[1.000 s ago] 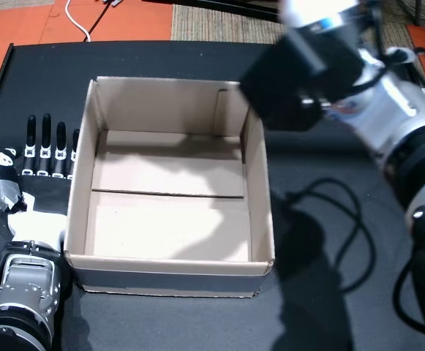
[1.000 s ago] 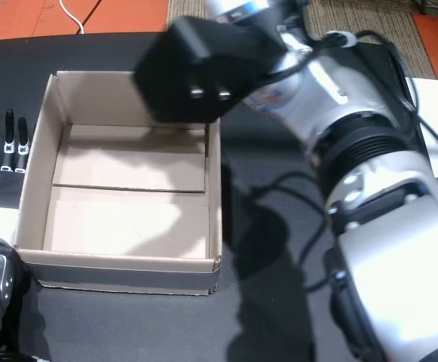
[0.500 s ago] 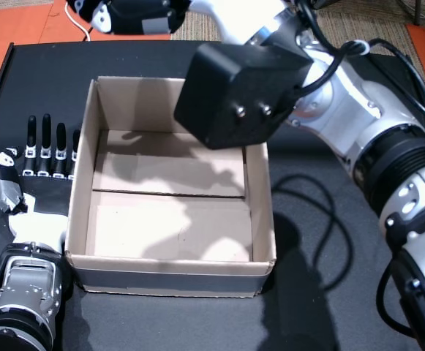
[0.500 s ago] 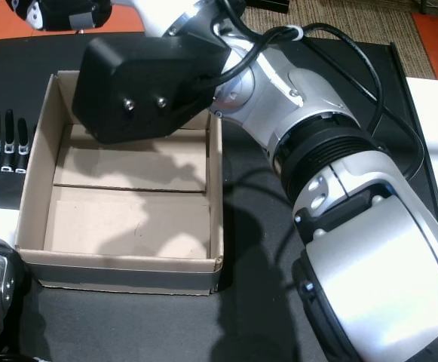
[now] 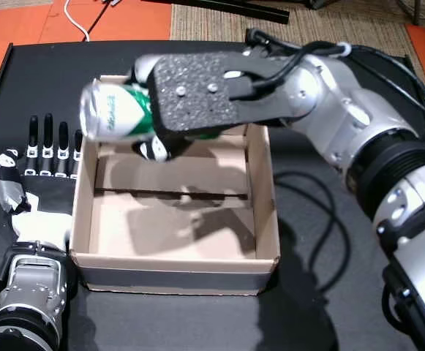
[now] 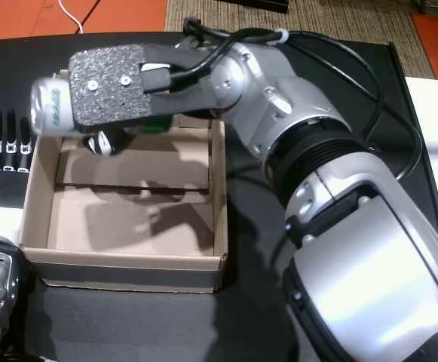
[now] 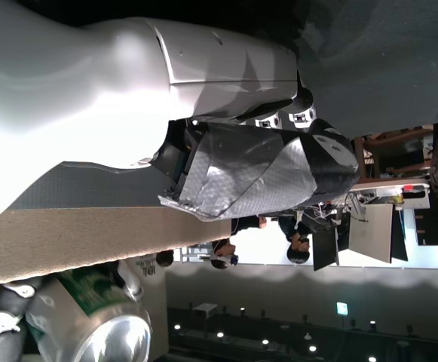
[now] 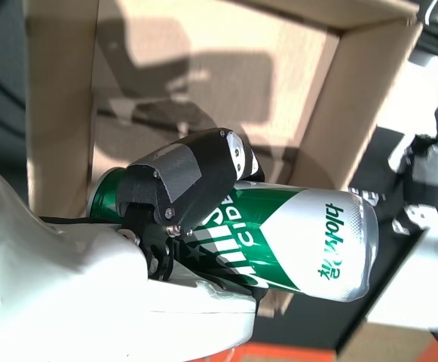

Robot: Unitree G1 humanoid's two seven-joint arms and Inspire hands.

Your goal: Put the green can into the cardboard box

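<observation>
green can (image 5: pixel 117 111) | green-and-white, silver-ended, sideways | right hand (image 5: pixel 170 117) grips it | left hand (image 5: pixel 38 183) flat, fingers spread

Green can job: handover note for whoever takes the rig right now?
Right hand: shut on the green can, held on its side above the far-left corner of the cardboard box.
Left hand: open, held above the table, beside the box's left wall.
Done: can grasped and carried over the box.
Left: lower or release the can into the box, which holds nothing, then pull the right arm clear.
</observation>
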